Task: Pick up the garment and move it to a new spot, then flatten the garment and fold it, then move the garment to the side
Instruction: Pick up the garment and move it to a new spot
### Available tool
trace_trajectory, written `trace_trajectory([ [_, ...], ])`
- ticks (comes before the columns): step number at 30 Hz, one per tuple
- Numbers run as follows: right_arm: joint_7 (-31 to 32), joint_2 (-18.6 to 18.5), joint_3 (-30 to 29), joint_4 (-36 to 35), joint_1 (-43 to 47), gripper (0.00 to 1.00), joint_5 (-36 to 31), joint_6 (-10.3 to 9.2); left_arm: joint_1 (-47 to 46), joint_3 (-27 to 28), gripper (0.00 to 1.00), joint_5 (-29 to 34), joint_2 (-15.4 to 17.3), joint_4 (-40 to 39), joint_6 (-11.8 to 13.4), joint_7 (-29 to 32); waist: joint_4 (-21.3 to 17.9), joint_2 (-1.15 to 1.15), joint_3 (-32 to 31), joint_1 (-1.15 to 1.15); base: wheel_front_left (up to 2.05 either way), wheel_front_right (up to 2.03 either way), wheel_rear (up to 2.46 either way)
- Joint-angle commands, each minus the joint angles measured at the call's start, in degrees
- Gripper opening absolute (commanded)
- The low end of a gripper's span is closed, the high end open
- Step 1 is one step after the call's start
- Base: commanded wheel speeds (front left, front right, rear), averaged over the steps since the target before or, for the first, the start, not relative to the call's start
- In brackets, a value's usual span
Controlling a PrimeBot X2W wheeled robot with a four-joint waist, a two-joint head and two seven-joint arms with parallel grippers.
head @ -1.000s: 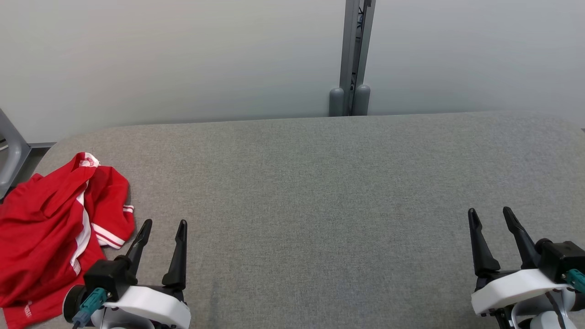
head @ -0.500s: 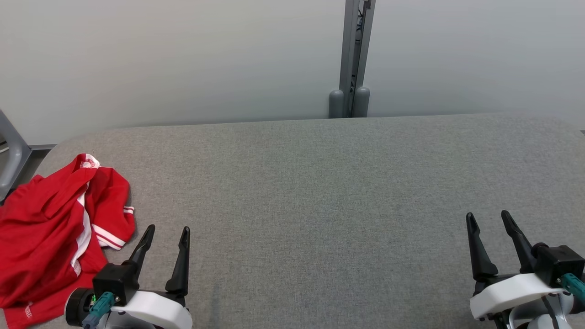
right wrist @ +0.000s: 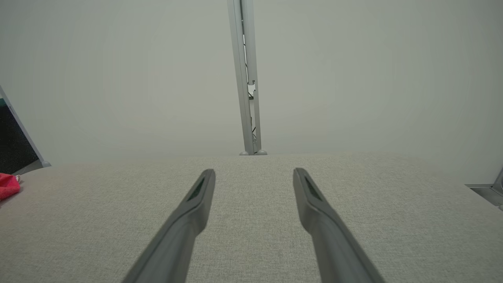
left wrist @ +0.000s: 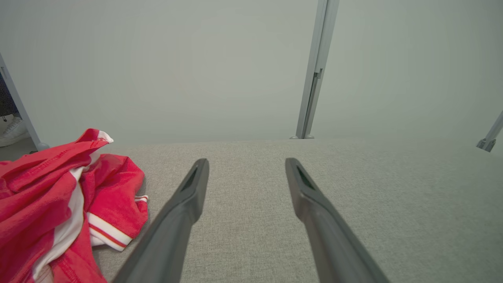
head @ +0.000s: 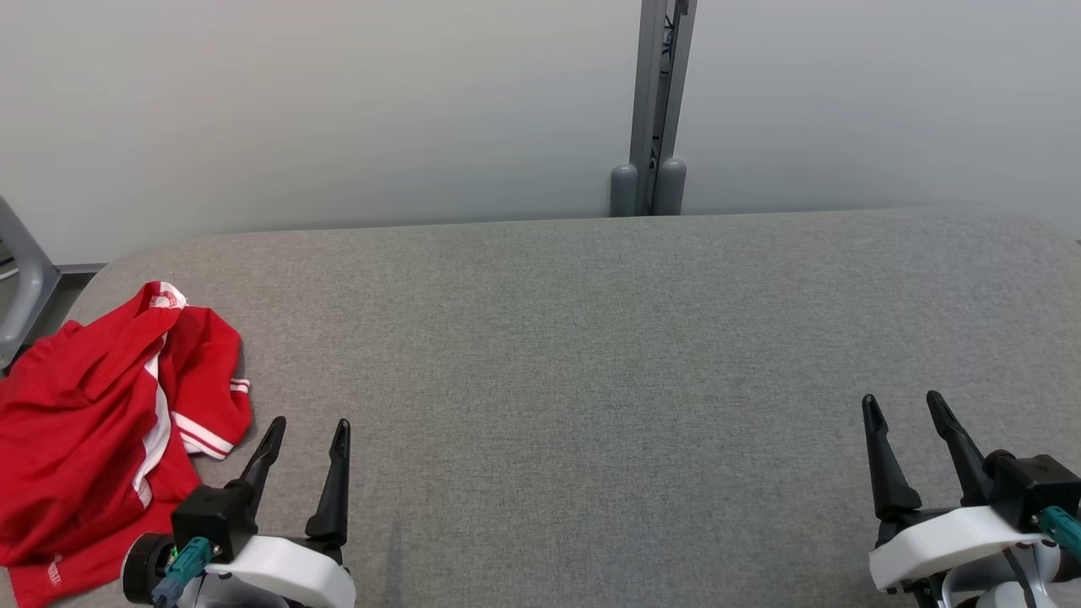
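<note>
fingers (head: 332, 485) on left gripper (head: 309, 422) & right gripper (head: 901, 397) spread wide, empty; red garment (head: 93, 405) crumpled at table (head: 591, 338) left edge, nr left gripper.

The left hand (head: 309, 422) and right hand (head: 900, 397) each carry two long, tapering black fingers (head: 331, 494) on a black block (head: 211, 515), backed by a glossy white shell (head: 283, 570) with a teal cable plug (head: 190, 557).
</note>
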Motion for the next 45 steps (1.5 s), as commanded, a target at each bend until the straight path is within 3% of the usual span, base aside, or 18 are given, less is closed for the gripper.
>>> trace_trajectory([
  [1,-0.41,-0.50,0.04,0.17,0.08,1.00,0.12,0.10,-0.58,0.20,1.00,-0.09,0.08,0.13,-0.13,-0.11,0.03,0.00,0.02,0.00,0.00,0.00,0.00],
  [12,-0.38,-0.56,-0.08,-0.95,-0.08,1.00,-1.86,0.10,-1.44,0.90,1.00,-0.74,-0.16,0.70,0.37,-0.11,2.82,0.00,0.42,0.00,0.00,0.00,0.00],
  [32,-0.35,0.54,4.78,-2.27,-1.76,1.00,-3.22,0.10,-0.68,5.47,1.00,-1.95,0.41,0.09,1.44,-0.10,17.78,0.00,1.04,0.00,0.00,0.00,0.00],
  [45,-0.36,0.98,5.83,-2.06,-2.52,1.00,-3.12,0.09,-0.29,6.82,1.00,-1.72,0.16,0.39,1.09,-0.11,20.88,0.00,1.24,0.00,0.00,0.00,0.00],
])
